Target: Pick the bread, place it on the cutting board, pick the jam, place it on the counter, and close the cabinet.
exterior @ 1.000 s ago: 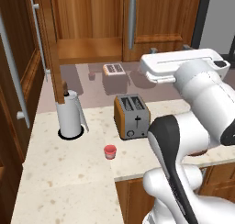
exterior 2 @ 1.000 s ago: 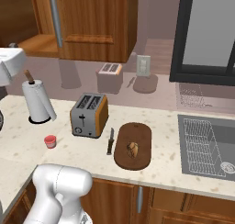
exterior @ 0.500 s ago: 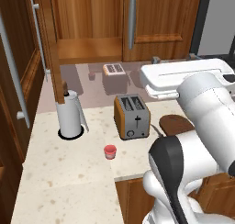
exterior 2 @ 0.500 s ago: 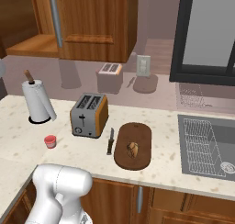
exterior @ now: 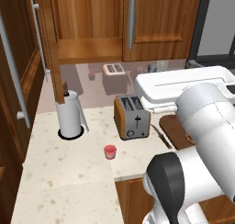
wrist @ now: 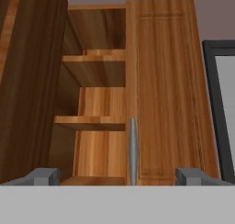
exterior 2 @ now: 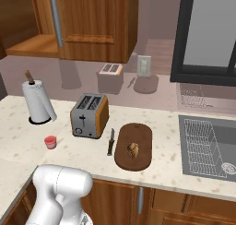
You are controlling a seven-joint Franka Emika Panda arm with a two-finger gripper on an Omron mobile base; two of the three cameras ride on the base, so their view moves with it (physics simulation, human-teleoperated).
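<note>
The bread point(exterior 2: 133, 150) lies on the dark oval cutting board point(exterior 2: 133, 135), whose end point(exterior: 176, 125) peeks out beside my arm. The red jam point(exterior: 109, 151) point(exterior 2: 50, 142) stands on the speckled counter point(exterior: 59, 172) point(exterior 2: 161, 168), in front of the toaster. The cabinet point(exterior: 89, 48) point(exterior 2: 32, 44) point(wrist: 92, 122) is open on its left half, with bare shelves inside and the left door swung out. My gripper point(wrist: 118, 177) is open with nothing in it and faces the cabinet's shut right door and its steel handle point(wrist: 132, 149).
A toaster point(exterior: 132, 116) point(exterior 2: 90, 115) and a paper towel roll point(exterior: 70, 114) point(exterior 2: 38, 102) stand at the back of the counter. A knife point(exterior 2: 111, 141) lies left of the board. A sink point(exterior 2: 207, 143) is at the right. My white arm fills the right of the left base view.
My arm has swung and its elbow has come forward in the left base view; the white hand part left the right base view's left edge. Jam and bread have not moved.
</note>
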